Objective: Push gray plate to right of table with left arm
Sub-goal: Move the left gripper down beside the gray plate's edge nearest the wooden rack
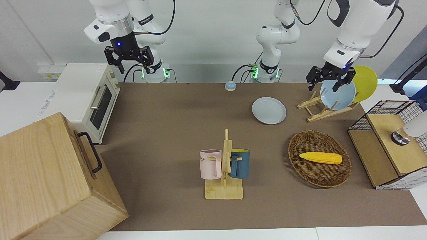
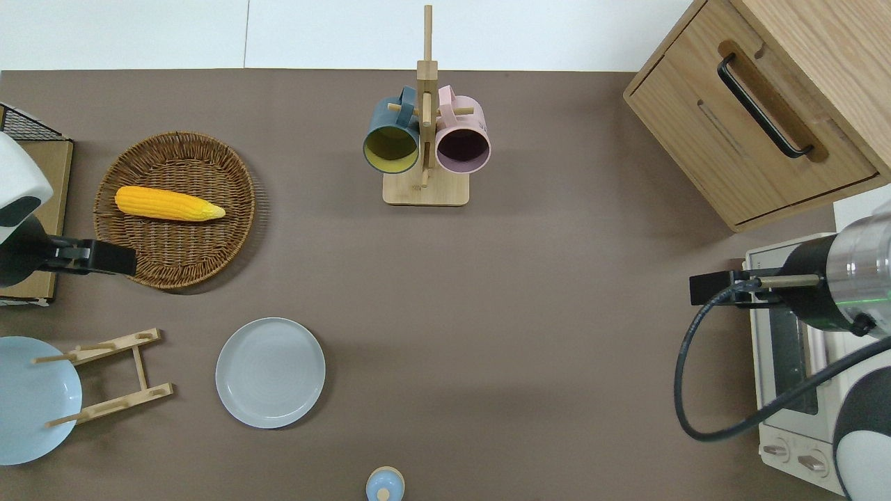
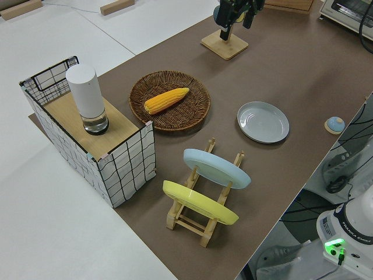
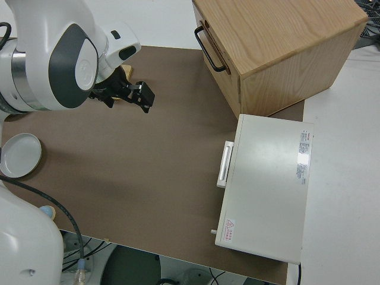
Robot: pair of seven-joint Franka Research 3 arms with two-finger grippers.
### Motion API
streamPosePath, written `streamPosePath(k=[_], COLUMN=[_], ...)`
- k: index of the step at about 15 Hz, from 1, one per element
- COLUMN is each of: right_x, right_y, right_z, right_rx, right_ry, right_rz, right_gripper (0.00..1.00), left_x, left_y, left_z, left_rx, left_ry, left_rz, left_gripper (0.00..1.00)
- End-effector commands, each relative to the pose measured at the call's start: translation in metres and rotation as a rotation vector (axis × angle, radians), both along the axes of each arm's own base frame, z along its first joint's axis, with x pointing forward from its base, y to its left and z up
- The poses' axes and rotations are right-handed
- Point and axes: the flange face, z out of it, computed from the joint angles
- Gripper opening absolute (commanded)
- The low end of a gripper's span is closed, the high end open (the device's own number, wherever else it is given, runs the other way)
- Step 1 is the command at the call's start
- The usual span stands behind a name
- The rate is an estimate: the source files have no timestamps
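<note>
Barely begun: gray plate [image 2: 270, 372] untouched, lower left of overhead frame. Left pincer [image 1: 328, 78] airborne at upper right of front frame, spread open, empty. Approach, contact, whole push remaining.

A plain white wall [image 1: 206, 30] rises at the robots' end of the brown worktop [image 1: 173, 126], a gray panel [image 1: 405, 56] stands at one corner, pale white floor [image 3: 52, 233] surrounds the worktop, and soft, even light casts only faint shadows.
</note>
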Motion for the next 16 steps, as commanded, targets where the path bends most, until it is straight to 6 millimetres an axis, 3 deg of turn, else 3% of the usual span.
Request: streamPosePath(k=[1,6,13,16], right_x=[-0.008,-0.008,-0.008,-0.008], right_y=[-0.001,-0.001,-0.001,0.000], right_z=[-0.001,-0.001,-0.001,-0.001], right_rx=[0.009,0.009,0.009,0.008], right_ry=[0.005,0.005,0.005,0.005], right_rz=[-0.024,-0.024,-0.024,-0.021], right_gripper=[0.996,0.996,0.996,0.996], left_x=[-0.010,-0.022,-0.057,-0.083], left_y=[0.010,0.025,0.022,0.019], left_z=[-0.044,-0.113,-0.194,-0.210], left_rx=[-0.026,-0.027,-0.047,-0.049], left_ry=[0.070,0.156,0.151,0.122], left_rz=[0.023,0.052,0.061,0.061], left_gripper=[0.99,0.99,0.98,0.98])
